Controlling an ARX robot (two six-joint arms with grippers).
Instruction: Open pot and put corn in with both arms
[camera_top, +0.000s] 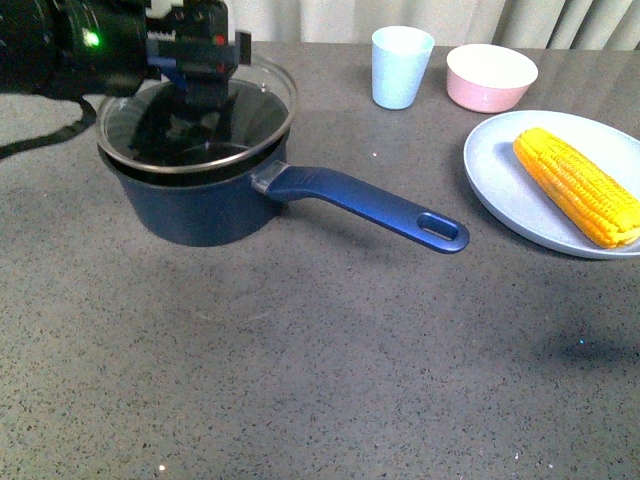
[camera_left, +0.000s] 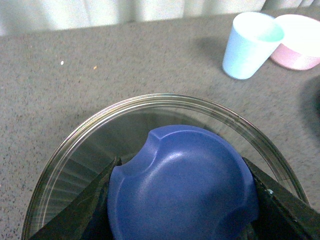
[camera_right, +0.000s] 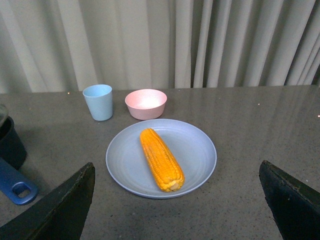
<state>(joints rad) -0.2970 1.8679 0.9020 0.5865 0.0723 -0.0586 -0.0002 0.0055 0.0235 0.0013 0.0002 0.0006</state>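
The navy-blue pot (camera_top: 200, 215) stands at the far left of the table, its long handle (camera_top: 370, 204) pointing right. My left gripper (camera_top: 200, 62) is shut on the blue knob (camera_left: 182, 185) of the glass lid (camera_top: 265, 85) and holds the lid tilted just above the pot's rim. The yellow corn (camera_top: 577, 185) lies on a pale blue plate (camera_top: 500, 180) at the right. In the right wrist view the corn (camera_right: 161, 159) lies ahead of my open right gripper (camera_right: 177, 207), which is empty and above the table.
A light blue cup (camera_top: 401, 66) and a pink bowl (camera_top: 490, 77) stand at the back near the curtain. The pot handle's end (camera_right: 17, 189) shows at the edge of the right wrist view. Grey tabletop (camera_top: 300, 360) lies in front.
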